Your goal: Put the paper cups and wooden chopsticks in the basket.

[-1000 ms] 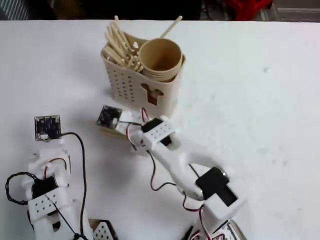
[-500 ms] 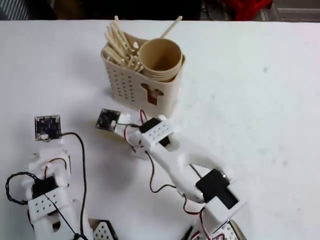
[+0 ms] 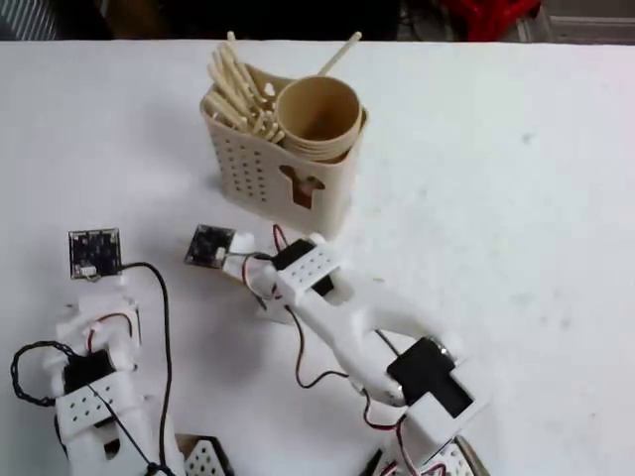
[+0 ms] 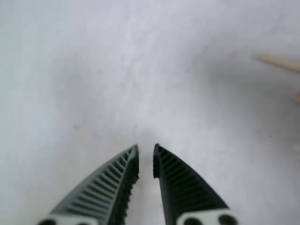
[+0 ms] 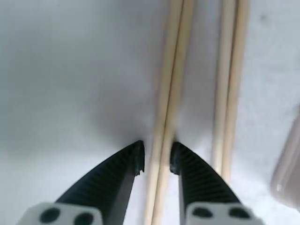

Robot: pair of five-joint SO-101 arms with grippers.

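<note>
Nearly done, by my judgement: two pairs of wooden chopsticks are left on the tabletop [image 5: 70, 70]. The right gripper [image 5: 156, 157] has its jaws parted astride one chopstick pair [image 5: 166, 93], not yet clamped. The second pair [image 5: 230, 84] lies just beside, outside one jaw. The left gripper [image 4: 146, 154] holds nothing, its jaws a slit apart over bare tabletop. Beyond the right jaws stands the basket [image 3: 260, 174], already holding one stack of paper cups [image 3: 317, 114] and a bundle of chopsticks [image 3: 236, 84], both too tightly packed to count.
</note>
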